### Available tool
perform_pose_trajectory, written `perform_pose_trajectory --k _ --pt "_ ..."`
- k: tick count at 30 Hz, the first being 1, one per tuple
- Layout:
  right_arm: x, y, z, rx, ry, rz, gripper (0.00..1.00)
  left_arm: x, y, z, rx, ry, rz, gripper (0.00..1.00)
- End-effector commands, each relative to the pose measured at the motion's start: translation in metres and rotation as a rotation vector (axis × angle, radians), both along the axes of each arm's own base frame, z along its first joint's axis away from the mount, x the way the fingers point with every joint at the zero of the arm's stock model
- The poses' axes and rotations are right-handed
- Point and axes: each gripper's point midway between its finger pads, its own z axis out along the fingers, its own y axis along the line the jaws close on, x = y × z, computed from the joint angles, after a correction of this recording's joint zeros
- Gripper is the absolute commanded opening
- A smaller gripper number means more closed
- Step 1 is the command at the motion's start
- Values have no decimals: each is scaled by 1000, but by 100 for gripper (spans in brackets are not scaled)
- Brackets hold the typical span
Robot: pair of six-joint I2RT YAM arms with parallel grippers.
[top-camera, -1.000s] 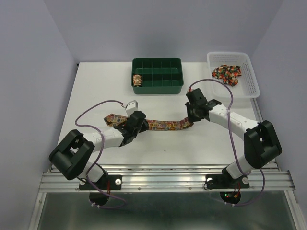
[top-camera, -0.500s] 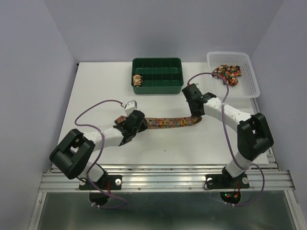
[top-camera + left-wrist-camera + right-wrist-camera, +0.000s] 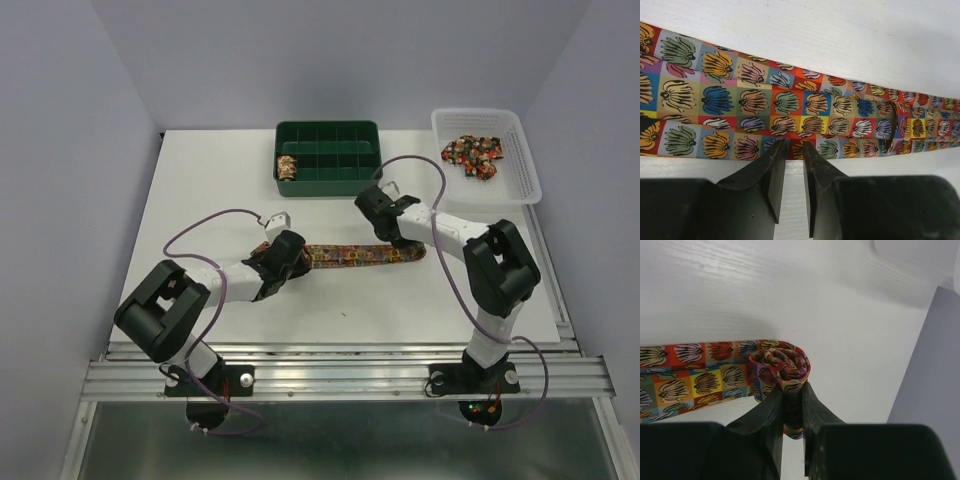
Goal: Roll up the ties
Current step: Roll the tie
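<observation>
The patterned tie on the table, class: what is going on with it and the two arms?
The right gripper pinches one end of the tie, curled into a small roll. The left gripper sits with narrow jaws at the near edge of the flat stretch; whether it grips is unclear. One rolled tie lies in the green tray, and loose ties wait in the white basket.

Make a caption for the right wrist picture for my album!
Right gripper pinching the rolled-up end of a colourful patchwork tie on the white table.
</observation>
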Motion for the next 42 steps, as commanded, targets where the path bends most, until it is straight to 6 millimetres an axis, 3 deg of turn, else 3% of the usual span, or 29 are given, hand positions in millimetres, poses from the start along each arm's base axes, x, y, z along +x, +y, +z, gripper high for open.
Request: perform_pose_trajectory --k 1,11,17,28,32,42 --pt "4 10 13 -106 -43 7 1 14 -8 15 -26 -41 1 32" --pt "-5 45 -5 -171 -31 64 1 11 -7 12 -37 -28 6 30" --pt "-13 67 -25 -99 -20 59 1 9 -6 14 -47 -30 9 29" --pt "-26 88 -62 96 3 48 2 3 -10 18 -85 -21 -11 28" --pt "-29 102 -74 202 3 48 16 1 -15 23 -111 -27 -32 27" --pt "-31 110 -78 440 1 -16 45 -1 -22 33 -139 -41 -56 26"
